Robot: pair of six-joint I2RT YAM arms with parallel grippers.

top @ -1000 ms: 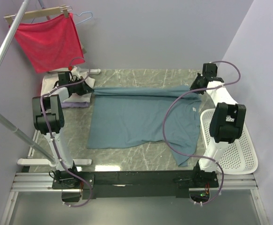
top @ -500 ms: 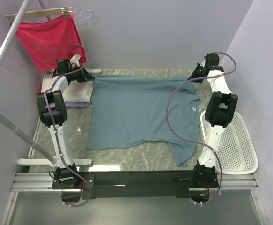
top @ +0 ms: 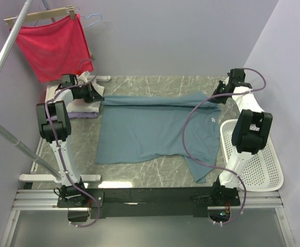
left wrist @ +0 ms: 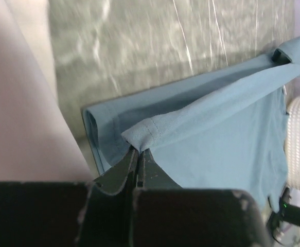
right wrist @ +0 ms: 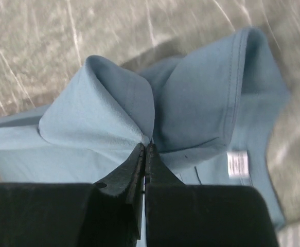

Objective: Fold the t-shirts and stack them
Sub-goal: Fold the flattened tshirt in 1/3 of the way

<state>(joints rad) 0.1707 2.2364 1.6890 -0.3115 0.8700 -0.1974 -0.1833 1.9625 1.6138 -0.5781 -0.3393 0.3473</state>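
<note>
The teal-blue t-shirt (top: 150, 131) lies spread on the marble table, its far edge lifted into a folded ridge between the two grippers. My left gripper (top: 97, 96) is shut on the shirt's far left corner, seen as a pinched hem in the left wrist view (left wrist: 137, 148). My right gripper (top: 216, 99) is shut on the shirt's far right part; the right wrist view (right wrist: 146, 145) shows the cloth bunched at its tips, with the white label (right wrist: 237, 164) near. A stack of cream-white and pale lavender folded t-shirts (top: 72, 109) lies at far left, partly hidden by the left arm.
A red cloth on a wooden hanger (top: 52, 43) hangs at the back left from a metal rack (top: 5, 56). A white perforated tray (top: 260, 164) stands at the right edge, beside the right arm. One sleeve (top: 201, 167) reaches toward the near edge.
Both grippers carried the shirt's far edge toward the back, spreading it, and have now come back nearer, so that edge is again a folded ridge across the shirt's top.
</note>
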